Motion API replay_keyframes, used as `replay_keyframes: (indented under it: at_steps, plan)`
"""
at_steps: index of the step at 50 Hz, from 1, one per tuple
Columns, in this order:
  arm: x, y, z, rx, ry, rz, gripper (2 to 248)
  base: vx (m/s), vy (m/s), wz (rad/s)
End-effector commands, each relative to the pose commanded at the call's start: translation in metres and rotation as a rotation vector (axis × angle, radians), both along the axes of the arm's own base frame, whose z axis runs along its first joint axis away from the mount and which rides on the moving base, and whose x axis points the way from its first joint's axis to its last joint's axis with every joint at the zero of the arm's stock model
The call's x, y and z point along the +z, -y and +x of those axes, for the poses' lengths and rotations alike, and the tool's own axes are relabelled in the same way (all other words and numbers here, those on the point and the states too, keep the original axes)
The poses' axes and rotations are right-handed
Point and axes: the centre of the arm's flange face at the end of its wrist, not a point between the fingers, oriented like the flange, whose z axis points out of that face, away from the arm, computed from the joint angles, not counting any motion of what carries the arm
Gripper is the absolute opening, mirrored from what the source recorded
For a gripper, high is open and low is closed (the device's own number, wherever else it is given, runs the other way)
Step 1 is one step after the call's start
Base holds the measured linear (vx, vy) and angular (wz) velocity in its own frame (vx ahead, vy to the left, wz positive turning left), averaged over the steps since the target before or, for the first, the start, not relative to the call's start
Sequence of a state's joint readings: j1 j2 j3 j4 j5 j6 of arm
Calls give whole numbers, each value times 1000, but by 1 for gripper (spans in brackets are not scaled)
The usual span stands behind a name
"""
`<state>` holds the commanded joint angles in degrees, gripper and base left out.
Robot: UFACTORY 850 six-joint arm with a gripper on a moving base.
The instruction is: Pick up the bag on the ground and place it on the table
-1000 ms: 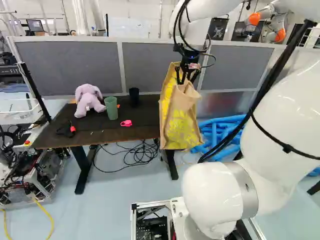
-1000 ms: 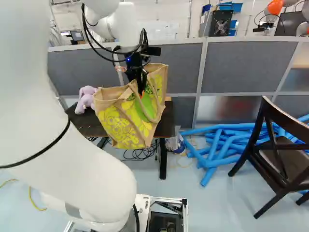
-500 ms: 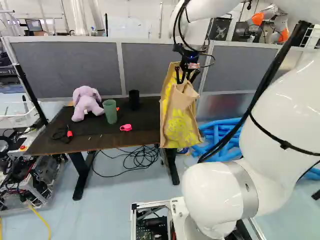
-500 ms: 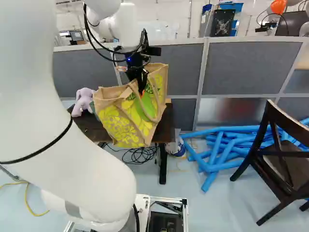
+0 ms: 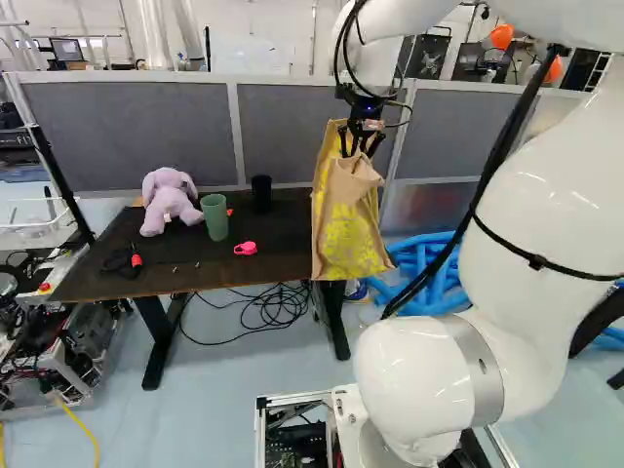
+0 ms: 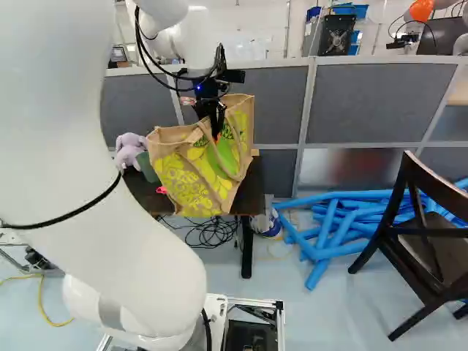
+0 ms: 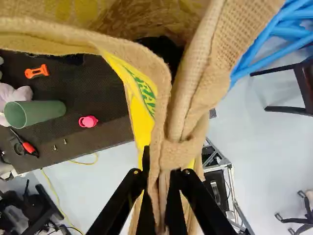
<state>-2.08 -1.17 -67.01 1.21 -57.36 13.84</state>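
Observation:
In the left base view my gripper (image 5: 361,144) holds up the tan and yellow bag (image 5: 351,229), which hangs upright by its handles at the table's (image 5: 210,273) right end. The bag's lower part overlaps the tabletop edge; whether it touches is unclear. From the right base view, the gripper (image 6: 213,115) is at the top of the bag (image 6: 191,179), whose broad patterned side shows. In the wrist view both black fingers of the gripper (image 7: 164,172) press the gathered handles from two sides, shut on them. The open bag mouth lies ahead.
A purple plush toy (image 5: 169,200), green cup (image 5: 215,216), black cup (image 5: 261,192) and pink item (image 5: 246,249) stand on the table. Grey partitions (image 5: 312,127) rise behind. Blue tubes (image 6: 336,219) and a dark chair (image 6: 420,245) are to the right. Cables (image 5: 268,307) lie below the table.
The base moved slightly early on, shifting the scene. Since then the arm's links have swung a little, and the held bag has shifted and turned slightly with the gripper against the table.

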Motion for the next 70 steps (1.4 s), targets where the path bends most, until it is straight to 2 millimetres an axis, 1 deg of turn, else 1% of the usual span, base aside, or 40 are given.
replay_keyframes:
  at_steps: [17,55,61,70]
  plan:
    - [1,-2,29,6,17,-1,21,0,0,0]
    - [1,-15,94,55,86,-40,21,0,0,0]
    - [-3,-17,106,60,89,-43,21,0,0,0]
    - [-15,-19,123,65,71,-44,21,0,0,0]
